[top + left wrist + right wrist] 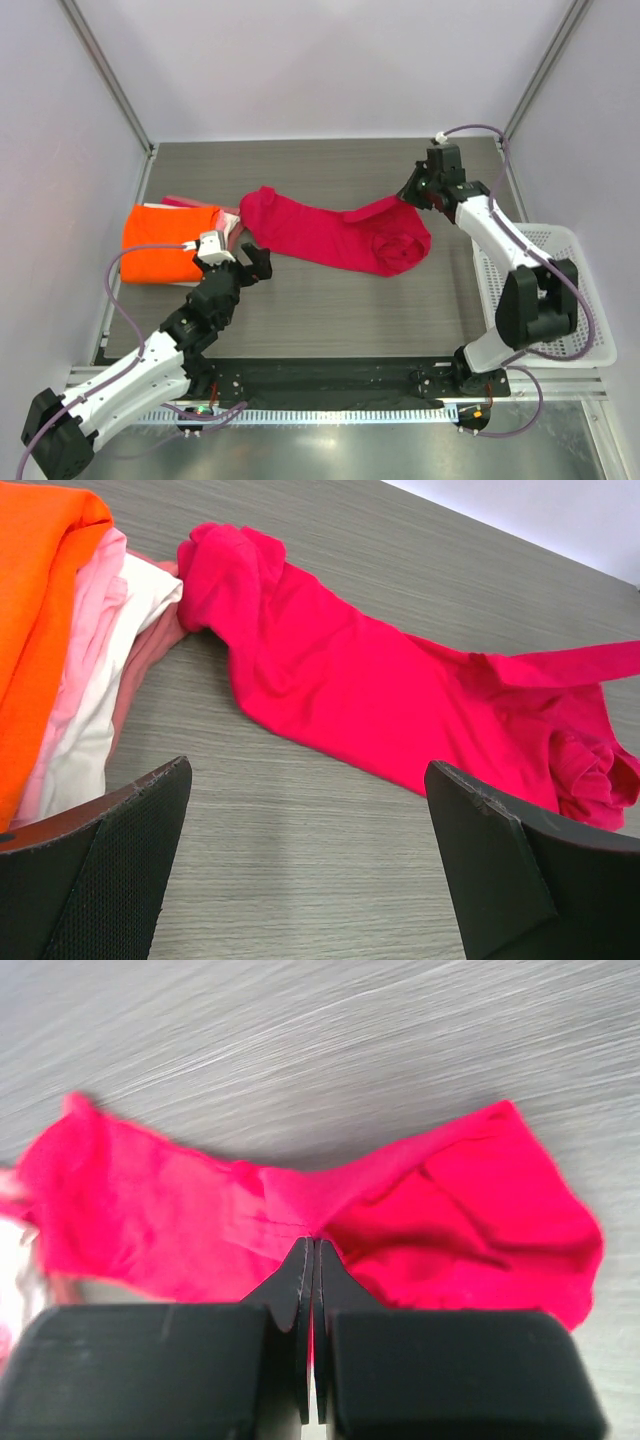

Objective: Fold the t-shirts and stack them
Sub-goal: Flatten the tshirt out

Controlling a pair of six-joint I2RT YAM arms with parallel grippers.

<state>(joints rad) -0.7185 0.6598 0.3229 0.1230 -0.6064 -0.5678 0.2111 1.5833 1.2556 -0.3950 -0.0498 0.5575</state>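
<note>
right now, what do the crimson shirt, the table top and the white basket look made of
Crimson-red t-shirt: soft matte knit cloth, it creases and bunches.
Grey table top: probably wood-look laminate, fine streaked grain.
White lattice basket: likely rigid plastic, moulded grid.

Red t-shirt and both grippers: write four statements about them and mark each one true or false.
1. The right gripper is shut on a bit of the red t-shirt. True.
2. The left gripper grips the orange t-shirt. False: its jaws are wide open and it holds nothing.
3. The orange t-shirt lies on top of the pale pink t-shirt. True.
4. The red t-shirt sits folded in the basket. False: it lies unfolded on the table, outside the basket.
</note>
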